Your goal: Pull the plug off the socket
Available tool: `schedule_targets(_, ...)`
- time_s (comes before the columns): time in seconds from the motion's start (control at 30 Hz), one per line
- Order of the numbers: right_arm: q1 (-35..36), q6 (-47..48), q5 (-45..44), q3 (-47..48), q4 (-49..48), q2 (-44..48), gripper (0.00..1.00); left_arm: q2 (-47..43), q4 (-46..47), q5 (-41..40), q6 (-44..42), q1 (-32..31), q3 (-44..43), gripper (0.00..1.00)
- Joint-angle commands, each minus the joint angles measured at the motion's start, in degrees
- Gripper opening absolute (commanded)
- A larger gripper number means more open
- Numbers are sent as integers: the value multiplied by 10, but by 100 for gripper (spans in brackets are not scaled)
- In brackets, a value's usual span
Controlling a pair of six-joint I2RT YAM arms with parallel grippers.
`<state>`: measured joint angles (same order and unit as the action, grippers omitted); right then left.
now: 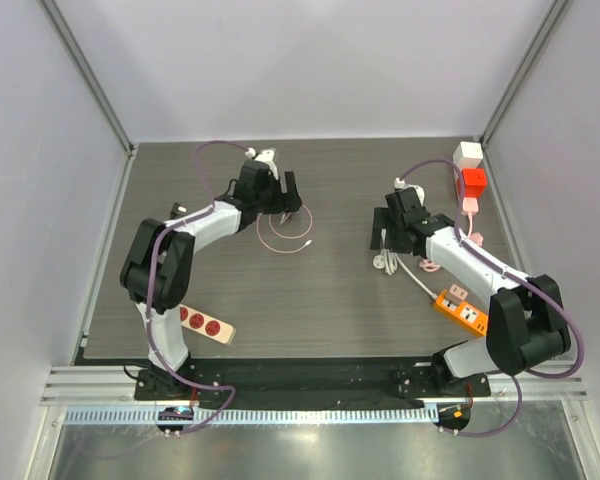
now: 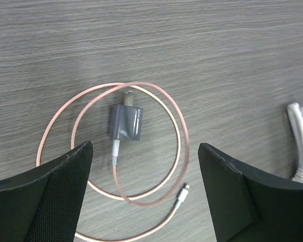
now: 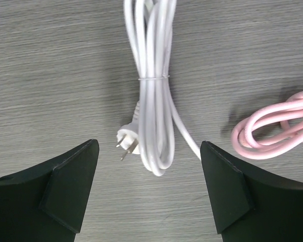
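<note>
The dark wood-grain table point(image 1: 330, 300) is filling the middle of the top view. The left arm point(image 1: 160, 260) is reaching up from the lower left and the right arm point(image 1: 480, 265) from the lower right.

The left gripper point(image 2: 145, 147) is hanging with its jaws spread wide and gripping nothing. The right gripper point(image 3: 149, 145) is doing the same, wide apart and empty.

A cream socket strip point(image 1: 205, 323) with red outlets is lying at the lower left of the top view, beside the left arm's base, with nothing plugged into it that I can see. An orange socket strip point(image 1: 462, 312) is lying at the lower right, partly under the right arm. A red block point(image 1: 472, 182) and a white block point(image 1: 467, 154) are sitting in the upper right corner.

In the right wrist view, a tied white cord bundle point(image 3: 154, 101) is running down from the top centre, its two-pin end point(image 3: 129, 141) pointing lower left. A coiled pink cord point(image 3: 272, 133) is lying at the right edge.

In the left wrist view, a thin pink cable point(image 2: 180, 143) is looping around the centre. Inside that loop the grey plug point(image 2: 125, 122) is lying flat on the wood, prongs pointing up the frame, in no socket and well apart from both strips
</note>
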<state>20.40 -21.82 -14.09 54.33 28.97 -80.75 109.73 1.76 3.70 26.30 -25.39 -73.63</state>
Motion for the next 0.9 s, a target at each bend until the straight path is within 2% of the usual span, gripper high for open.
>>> schedule_targets(0.0,-16,21,-6,23,3,-18,86,-51,75,38,-19,9,41,85)
schedule_targets(0.2,-18,13,44,31,-17,-79,83,-84,136,84,-13,27,88,88)
schedule_targets(0.33,-18,9,46,26,-31,-97,74,-90,152,102,1,39,103,89)
schedule_targets(0.4,-17,10,54,13,-42,-94,60,-93,161,113,8,44,110,89)
schedule_targets(0.5,-17,11,62,-6,-55,-90,52,-94,170,122,16,49,118,88)
schedule_targets(0.6,-8,14,54,-23,-61,-92,38,-96,166,119,24,52,122,87)
schedule_targets(0.63,2,16,48,-26,-62,-94,36,-96,166,120,28,52,124,87)
schedule_targets(0.67,9,16,44,-28,-66,-95,27,-96,168,121,34,53,125,87)
schedule_targets(0.73,32,17,38,-34,-68,-99,15,-97,177,132,38,53,132,86)
schedule_targets(0.87,84,-1,55,-48,-88,-95,1,-101,192,140,50,53,142,81)
